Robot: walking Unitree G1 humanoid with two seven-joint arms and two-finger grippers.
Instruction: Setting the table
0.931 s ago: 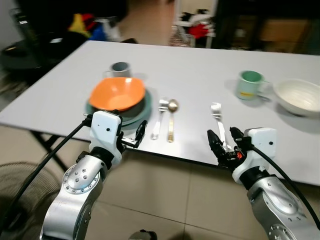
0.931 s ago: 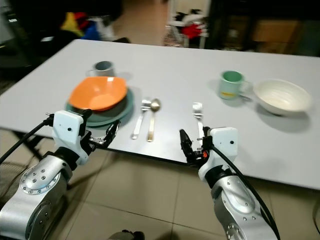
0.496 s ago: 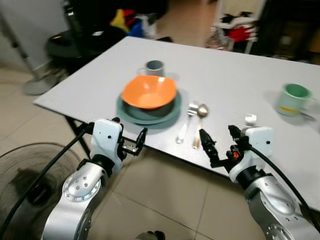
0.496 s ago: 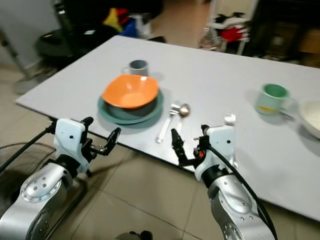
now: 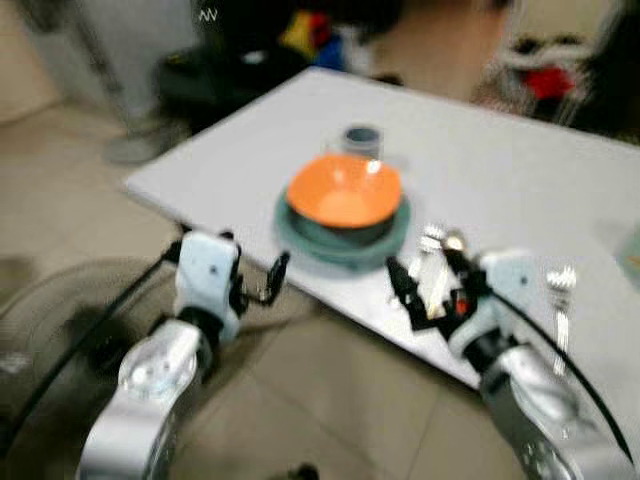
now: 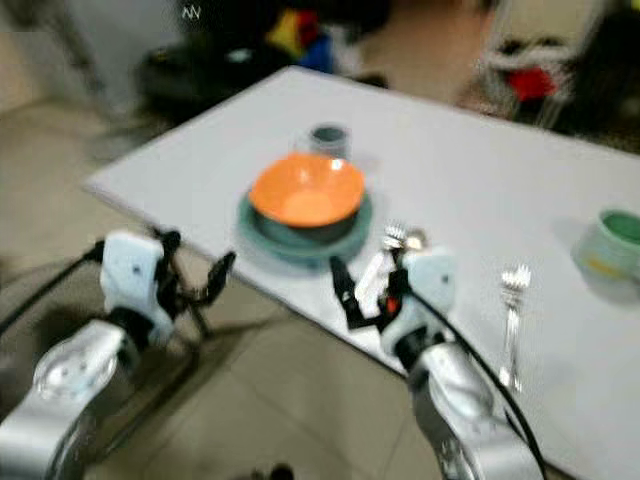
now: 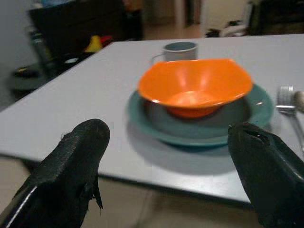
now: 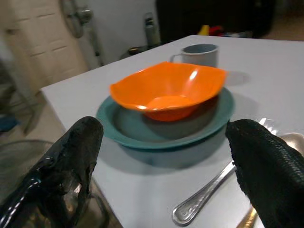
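An orange bowl (image 5: pixel 345 190) sits in a teal plate (image 5: pixel 298 225) near the front edge of the white table (image 5: pixel 500 170). A grey mug (image 5: pixel 361 137) stands behind them. A fork (image 8: pixel 213 185) and a spoon (image 8: pixel 289 140) lie just right of the plate, and a second fork (image 6: pixel 512 310) lies farther right. My left gripper (image 5: pixel 268 283) hangs open and empty off the table's edge, pointing at the plate. My right gripper (image 5: pixel 425 290) is open and empty at the edge, in front of the fork and spoon. Both wrist views look between their black fingers (image 7: pixel 71 166) at the bowl (image 7: pixel 194 85).
A green mug (image 6: pixel 615 240) stands at the far right of the table. Tiled floor (image 5: pixel 330 400) lies below my arms. Dark furniture and coloured clutter (image 5: pixel 300 40) stand beyond the table's far left corner. The head views are blurred.
The whole view has swung as I move left along the table, and it has blurred. My right gripper, earlier before the lone fork, now faces the fork and spoon by the plate.
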